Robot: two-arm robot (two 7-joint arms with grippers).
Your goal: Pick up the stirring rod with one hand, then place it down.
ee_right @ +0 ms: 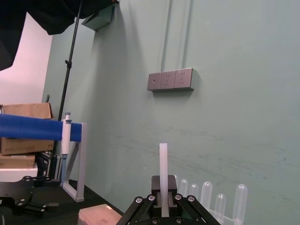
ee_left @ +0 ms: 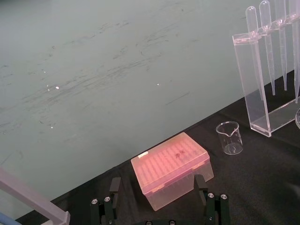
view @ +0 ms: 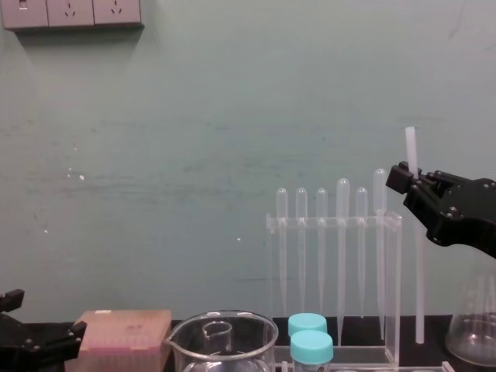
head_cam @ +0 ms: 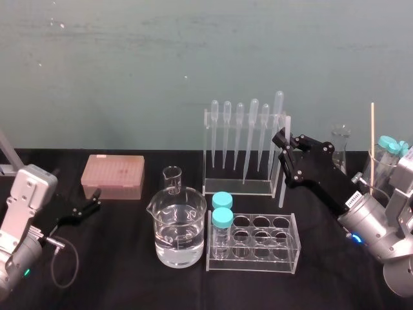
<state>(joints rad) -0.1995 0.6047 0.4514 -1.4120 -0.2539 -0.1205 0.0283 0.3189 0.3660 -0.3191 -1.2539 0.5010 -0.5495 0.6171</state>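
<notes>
My right gripper (head_cam: 282,139) is shut on the stirring rod (head_cam: 282,190), a thin translucent-white rod that it holds upright just right of the pipette rack (head_cam: 240,184). In the chest view the stirring rod (view: 418,279) runs from above the right gripper (view: 398,179) down to about table level; I cannot tell whether its lower end touches the cloth. The right wrist view shows the stirring rod (ee_right: 163,164) rising from between the closed fingers of the right gripper (ee_right: 163,199). My left gripper (head_cam: 93,204) rests open, low at the left beside the pink box, its fingers (ee_left: 110,199) spread wide.
A pink tip box (head_cam: 113,175) sits at the left. A small beaker (head_cam: 172,179) and a large beaker of water (head_cam: 177,236) are in the middle. A tube rack (head_cam: 258,248) holds two teal-capped tubes. At the right, a flask (head_cam: 340,146) and a thin tan stick (head_cam: 372,139).
</notes>
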